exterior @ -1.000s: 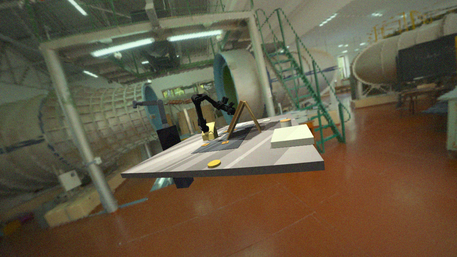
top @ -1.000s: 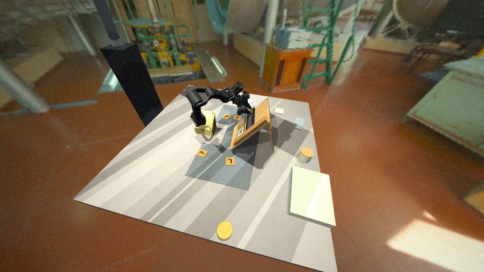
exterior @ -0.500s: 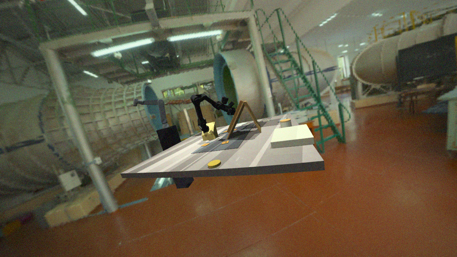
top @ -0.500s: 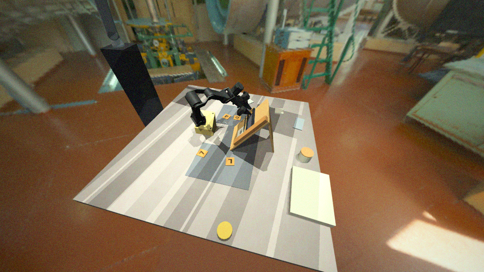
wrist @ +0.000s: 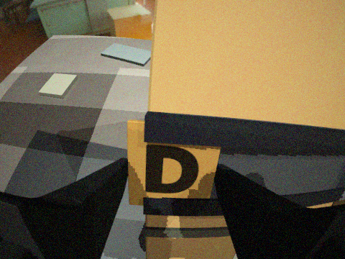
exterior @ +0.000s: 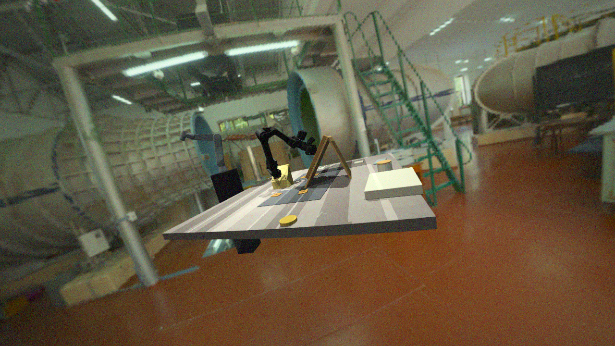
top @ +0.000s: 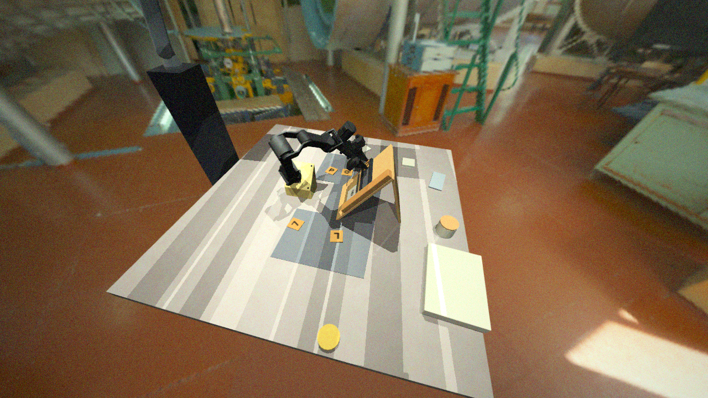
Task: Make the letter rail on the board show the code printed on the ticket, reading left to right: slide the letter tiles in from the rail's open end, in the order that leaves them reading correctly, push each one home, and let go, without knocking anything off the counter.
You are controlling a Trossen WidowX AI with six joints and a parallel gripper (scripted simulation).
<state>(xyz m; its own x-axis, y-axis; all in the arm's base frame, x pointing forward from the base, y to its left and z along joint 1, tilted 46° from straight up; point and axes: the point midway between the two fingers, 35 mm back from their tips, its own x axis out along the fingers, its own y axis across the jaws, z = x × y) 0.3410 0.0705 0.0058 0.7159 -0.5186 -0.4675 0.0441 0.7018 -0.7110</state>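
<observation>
Orange-yellow, with a bold black D, the letter tile (wrist: pixel 172 169) sits clamped between the fingers of the gripper (top: pixel 365 166) (exterior: pixel 315 150) (wrist: pixel 172 168). Only the wrist view makes the hold plain: the tile lies partly behind the dark upper lip of the rail (top: pixel 365 175) (wrist: pixel 233 133), its left strip sticking out past the rail's end. In the exterior view the gripper is a small dark shape at the left face of the wooden board (top: pixel 383 166) (exterior: pixel 318 161) (wrist: pixel 244 65), and the letter is hidden.

The exterior view shows best how the board leans, propped like a tent. The top view alone shows the pale ticket (top: pixel 352 190) low on its face, too small to read.

On the blue-grey mat (top: pixel 297 247) (exterior: pixel 290 197), the top view reveals a tile marked P (top: pixel 331 170) and a round-lettered tile (top: pixel 346 172) at the far end. Nearer lie a caret-shaped tile (top: pixel 295 223) (exterior: pixel 276 194) and an upturned L tile (top: pixel 336 236) (exterior: pixel 303 191).

A lidded canister (top: pixel 447 228) (exterior: pixel 383 165) and a thick pale slab (top: pixel 457 287) (exterior: pixel 393 182) stand at the right, and a yellow disc (top: pixel 328 337) (exterior: pixel 288 220) lies by the near edge; the wrist view catches none of these, but does show the thin blue slab (top: pixel 437 181) (wrist: pixel 127 54).
</observation>
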